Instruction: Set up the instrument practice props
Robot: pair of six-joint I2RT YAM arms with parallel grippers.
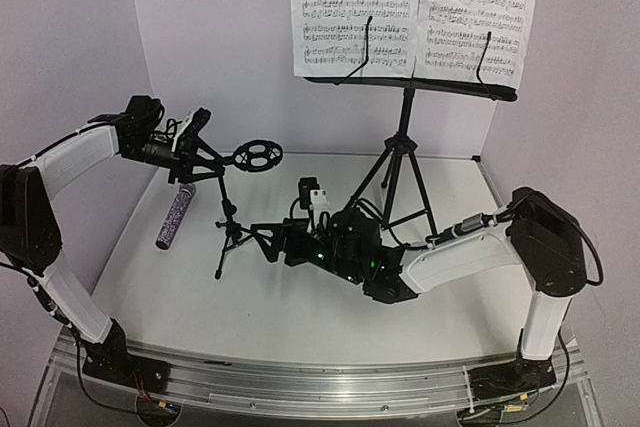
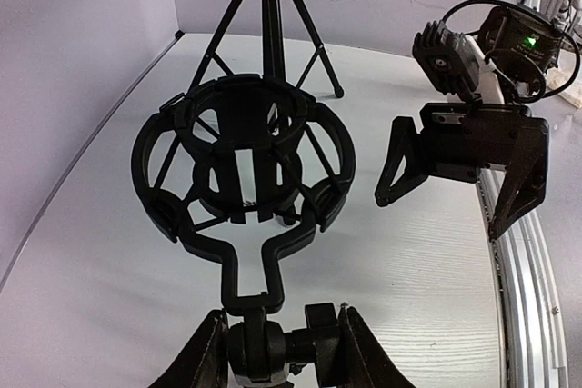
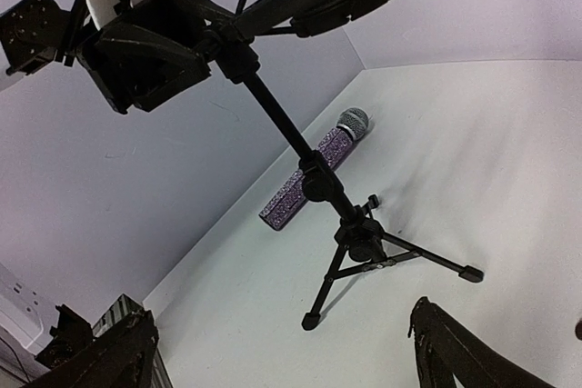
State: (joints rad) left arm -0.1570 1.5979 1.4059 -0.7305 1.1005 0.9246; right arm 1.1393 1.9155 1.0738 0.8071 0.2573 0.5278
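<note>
Lab test booth: white table (image 1: 200, 319), plain lilac walls (image 1: 60, 47), aluminium rail (image 1: 320, 388).

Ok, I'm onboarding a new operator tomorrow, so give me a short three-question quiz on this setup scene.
1. True or false: the purple microphone sits in the ring holder.
2. Which claw grips the mic stand? A) left B) right C) neither
3. Fill in: the music stand carries ___ sheet-music pages.

Key:
1. False. It lies on the table by the left wall.
2. A. The left claw clamps the stand just below the ring, and the right claw is open near its legs.
3. Two.
</note>
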